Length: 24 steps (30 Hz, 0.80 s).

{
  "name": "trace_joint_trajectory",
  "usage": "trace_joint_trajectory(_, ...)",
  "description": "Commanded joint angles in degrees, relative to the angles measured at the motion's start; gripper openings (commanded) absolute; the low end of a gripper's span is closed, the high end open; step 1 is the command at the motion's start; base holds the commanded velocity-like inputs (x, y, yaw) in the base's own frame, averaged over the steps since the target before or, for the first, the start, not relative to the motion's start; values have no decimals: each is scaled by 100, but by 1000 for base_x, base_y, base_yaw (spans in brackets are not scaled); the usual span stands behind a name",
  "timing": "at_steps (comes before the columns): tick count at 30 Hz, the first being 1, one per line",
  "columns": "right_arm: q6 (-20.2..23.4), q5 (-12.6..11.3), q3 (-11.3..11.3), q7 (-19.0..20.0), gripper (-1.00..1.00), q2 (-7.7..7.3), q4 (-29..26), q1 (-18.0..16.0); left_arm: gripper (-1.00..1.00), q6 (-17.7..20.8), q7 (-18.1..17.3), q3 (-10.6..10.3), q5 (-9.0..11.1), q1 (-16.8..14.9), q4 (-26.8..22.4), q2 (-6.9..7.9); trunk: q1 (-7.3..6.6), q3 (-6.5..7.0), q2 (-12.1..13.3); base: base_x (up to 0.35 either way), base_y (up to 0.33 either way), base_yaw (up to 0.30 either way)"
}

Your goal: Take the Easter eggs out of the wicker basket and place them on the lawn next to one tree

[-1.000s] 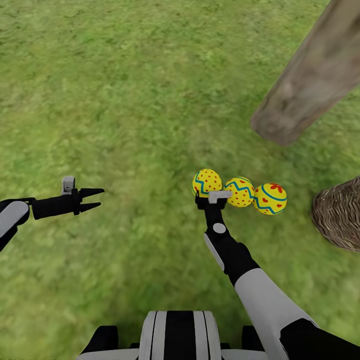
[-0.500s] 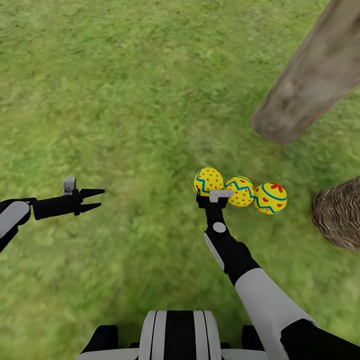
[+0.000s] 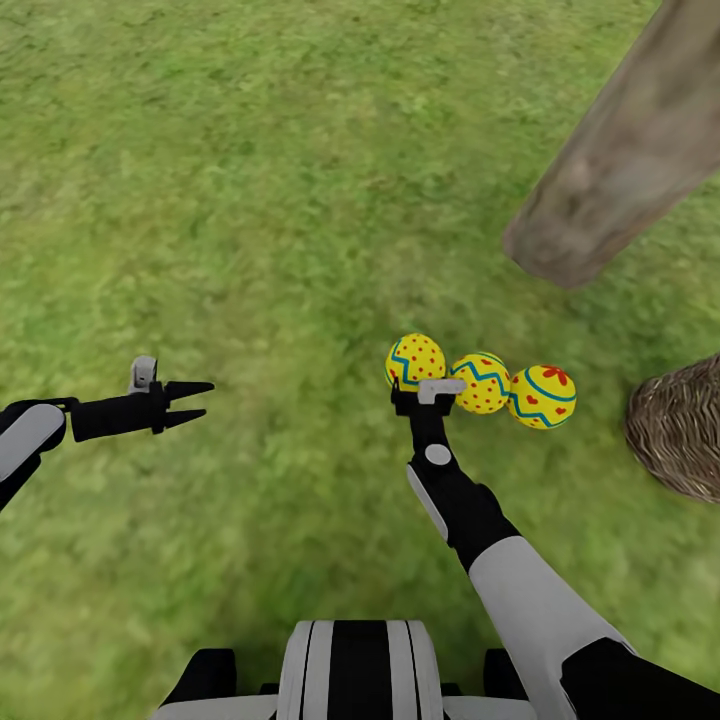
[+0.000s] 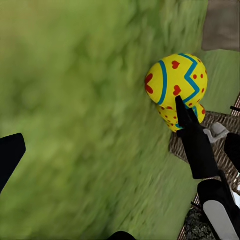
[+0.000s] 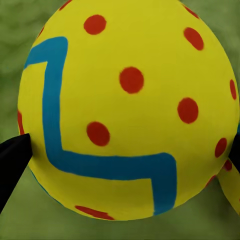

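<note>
Little has changed over the last second: the left gripper (image 3: pixel 196 400) has drifted slightly toward the eggs, and the right arm and eggs sit as they did.

Nearest the robot, the right gripper (image 3: pixel 420 392) reaches forward to the dotted egg (image 3: pixel 415 360). In the right wrist view that egg (image 5: pixel 127 107) sits between the two dark fingertips, which touch or nearly touch its flanks; whether they are gripping or have just let go cannot be told. The left gripper hangs above bare lawn (image 3: pixel 250 200), wide open and holding nothing, well apart from the eggs.

Count: three eggs, in one row on the grass, touching or just beside each other, namely the dotted egg, the zigzag egg (image 3: pixel 481 383) and the heart egg (image 3: pixel 541 396). The row runs sideways from the right gripper toward the wicker basket (image 3: pixel 680 430), near but apart.

Beyond the row stands one tree (image 3: pixel 610 160), its trunk base near the eggs.

Judgement: placement looks complete once the fingers clear the dotted egg; retreat should run straight back along the arm.
</note>
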Motion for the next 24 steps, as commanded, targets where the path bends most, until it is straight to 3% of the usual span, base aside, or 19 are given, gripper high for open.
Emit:
trace_joint_trajectory(1,-11,-19,12,-28,-100,-2,7,-6,100,-2,-34,-19,-4,-7,8,5,-1,-3,-1,12,0,0)
trace_joint_trajectory(14,-19,-20,-6,-36,-100,-2,12,-5,100,-8,-26,-24,13,-7,272,5,-1,-3,-1,77,0,0)
trace_joint_trajectory(15,-20,-19,-6,-39,100,-2,12,-4,100,-7,-26,-26,13,-7,275,5,-1,-3,-1,0,0,0)
trace_joint_trajectory(18,-16,-19,-5,-50,100,-2,12,-6,100,-6,-26,-27,13,-7,284,5,-1,-3,-1,0,0,0)
trace_joint_trajectory(24,-17,-19,-1,-51,100,-2,12,-5,100,-6,-26,-27,8,-7,440,5,-16,130,7,0,0,0)
